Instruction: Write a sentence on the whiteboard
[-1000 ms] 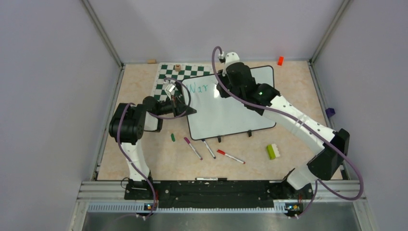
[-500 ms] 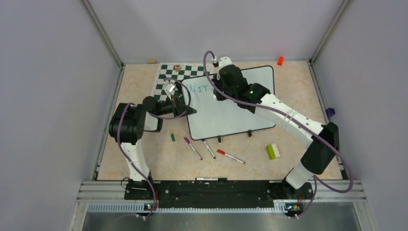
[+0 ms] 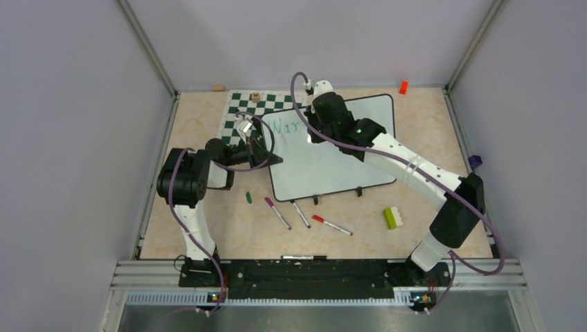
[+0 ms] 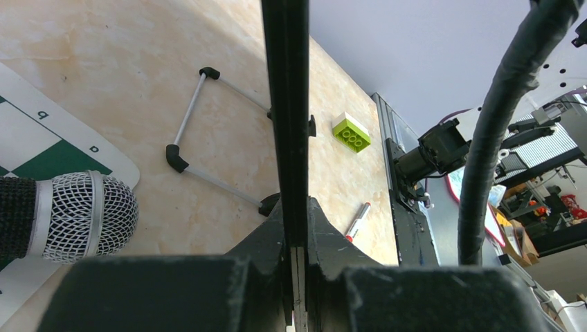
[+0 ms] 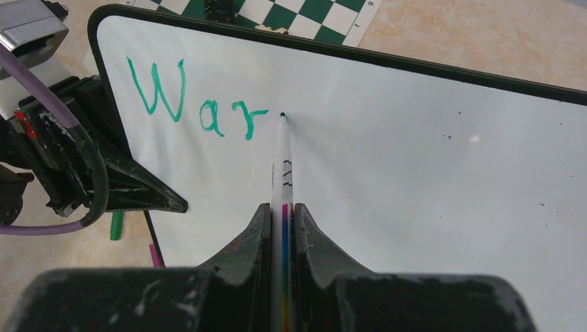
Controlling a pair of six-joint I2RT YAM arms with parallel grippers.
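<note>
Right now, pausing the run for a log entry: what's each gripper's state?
Left gripper: closed on the whiteboard rim.
Right gripper: closed on the marker.

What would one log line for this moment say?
left tool: shut on whiteboard edge | right tool: shut on marker | tip: just right of "War" | written: "War" only

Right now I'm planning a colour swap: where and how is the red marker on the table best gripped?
Likely mid-barrel on the red marker, from straight above, fingers across its thin width: it lies flat and diagonal, nothing touching it.
</note>
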